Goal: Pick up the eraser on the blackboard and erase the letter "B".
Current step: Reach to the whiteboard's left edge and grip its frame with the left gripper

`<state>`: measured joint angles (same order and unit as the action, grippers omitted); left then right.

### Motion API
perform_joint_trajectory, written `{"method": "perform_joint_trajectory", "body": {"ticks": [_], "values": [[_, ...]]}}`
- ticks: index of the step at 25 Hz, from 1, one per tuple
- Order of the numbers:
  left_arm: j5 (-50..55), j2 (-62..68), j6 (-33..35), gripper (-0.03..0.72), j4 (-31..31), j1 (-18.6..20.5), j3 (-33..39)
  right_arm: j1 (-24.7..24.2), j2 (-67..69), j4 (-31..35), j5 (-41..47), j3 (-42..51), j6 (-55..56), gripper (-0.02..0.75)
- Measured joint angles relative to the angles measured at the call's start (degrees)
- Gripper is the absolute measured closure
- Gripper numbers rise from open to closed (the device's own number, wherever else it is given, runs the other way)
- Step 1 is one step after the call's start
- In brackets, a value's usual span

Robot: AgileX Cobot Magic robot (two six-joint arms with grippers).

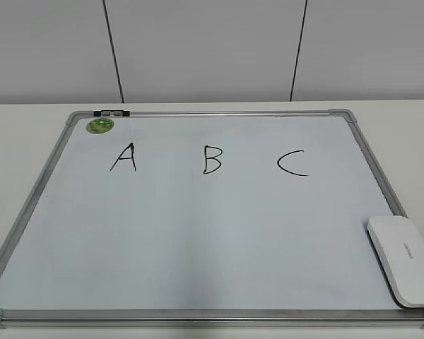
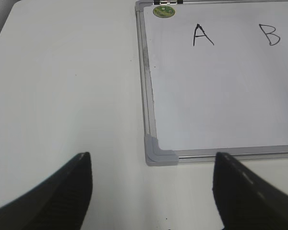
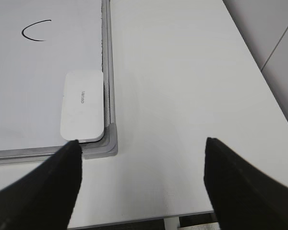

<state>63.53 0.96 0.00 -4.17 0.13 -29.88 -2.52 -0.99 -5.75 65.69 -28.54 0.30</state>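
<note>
In the right wrist view the right gripper [image 3: 139,184] fills the lower edge of the frame, its two dark fingers spread wide with nothing between them, hanging over bare table [image 3: 182,96] just off the board's corner. Just beyond its left finger, at lower left of centre in that view, the eraser [image 3: 82,106] lies flat on the blackboard [image 3: 29,86], tucked against the frame near the corner; in the exterior view it sits at the lower right of the frame. The left gripper [image 2: 151,191] is likewise wide and empty, seen at the bottom of the left wrist view, hovering over the table just short of the board's other near corner. Neither arm shows in the exterior view. Farther up the board, across the middle of the exterior view, stand the letter "A" [image 1: 124,157], the letter "B" [image 1: 212,159] and the letter "C" [image 1: 291,162], all whole. A green magnet [image 1: 100,126] sits at the far upper left corner. The task looks to be at its very start: nothing is picked up. The next move probably calls for the right gripper to shift left over the eraser, drop down and close across its narrow width.
</note>
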Motion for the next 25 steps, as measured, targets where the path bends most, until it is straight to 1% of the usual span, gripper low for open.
{"method": "perform_joint_trajectory", "body": {"ticks": [17, 19, 25], "values": [[-0.93, 1.39, 0.0, 0.097, -0.45, 0.0, 0.0, 0.0, 0.0, 0.0, 0.0, 0.0, 0.0, 0.15], [-3.25, 4.0, 0.0, 0.097, -0.45, 0.0, -0.52, 0.0, 0.0, 0.0, 0.0, 0.0, 0.0, 0.15], [-19.07, 17.46, 0.0, 0.1, -0.45, 0.0, -1.01, 0.0, 0.0, 0.0, 0.0, 0.0, 0.0, 0.15]]}}
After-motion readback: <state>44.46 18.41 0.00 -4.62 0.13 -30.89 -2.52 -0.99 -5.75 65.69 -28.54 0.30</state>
